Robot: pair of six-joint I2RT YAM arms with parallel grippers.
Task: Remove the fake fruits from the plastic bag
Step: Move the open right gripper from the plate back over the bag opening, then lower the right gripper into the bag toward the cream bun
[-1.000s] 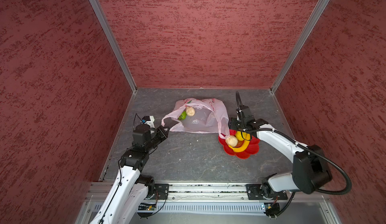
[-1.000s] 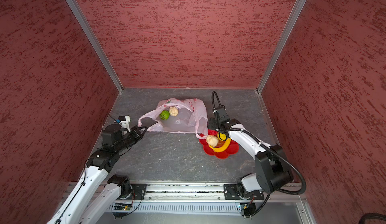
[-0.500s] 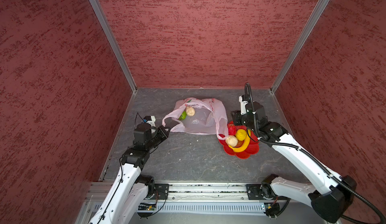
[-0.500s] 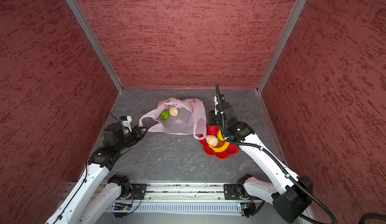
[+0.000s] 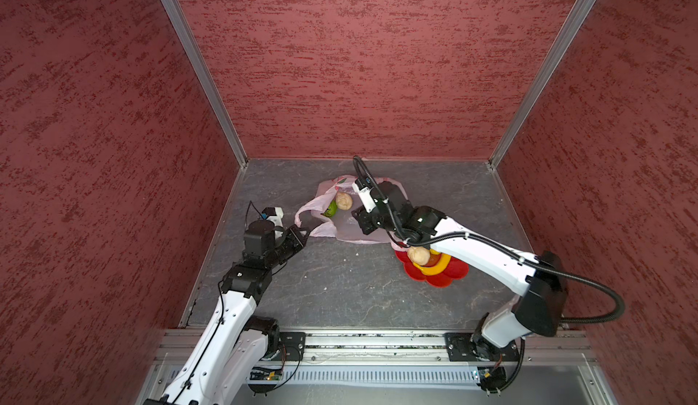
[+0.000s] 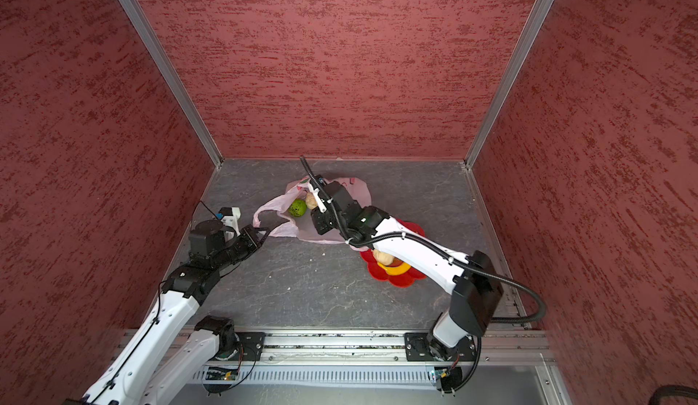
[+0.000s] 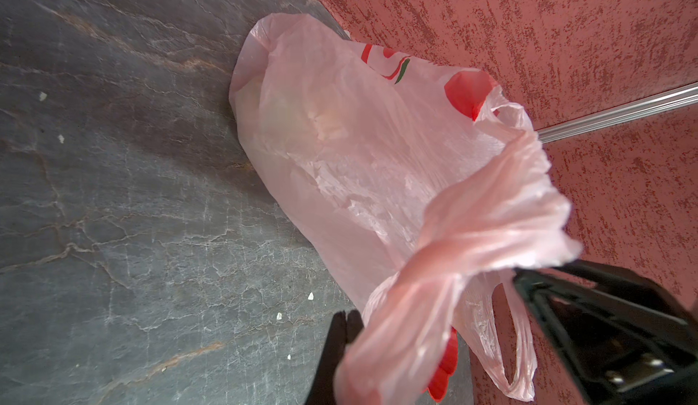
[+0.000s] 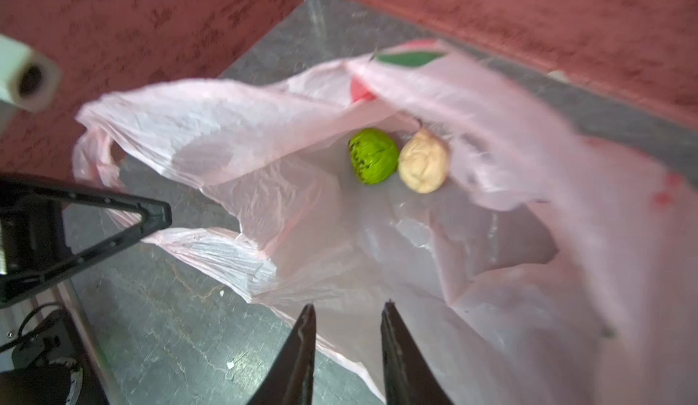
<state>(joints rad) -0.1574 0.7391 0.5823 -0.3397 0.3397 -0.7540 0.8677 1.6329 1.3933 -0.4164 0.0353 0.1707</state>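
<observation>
The plastic bag [image 5: 353, 233] [image 6: 328, 235] lies crinkled and pale pink at the back of the floor, its mouth open toward the front. Two fake fruits sit inside: a green speckled ball [image 5: 331, 209] [image 8: 373, 155] and a beige lumpy ball [image 5: 343, 200] [image 8: 424, 161]. My left gripper [image 5: 302, 231] [image 7: 345, 318] is shut on a loop handle of the bag [image 7: 453, 255]. My right gripper [image 5: 359, 221] [image 8: 347, 308] hovers over the bag's mouth, open, with nothing between its fingers. Another beige ball [image 5: 417, 255] and a yellow banana [image 5: 434, 269] lie in the red dish.
The red flower-shaped dish [image 5: 445, 276] [image 6: 400, 280] sits right of the bag, partly under my right arm. Red textured walls close in the left, back and right. A metal rail [image 5: 377, 340] runs along the front edge.
My right gripper has swung from over the dish leftward to above the bag's mouth, and its jaws have narrowed. The left gripper and bag handle stay put.
</observation>
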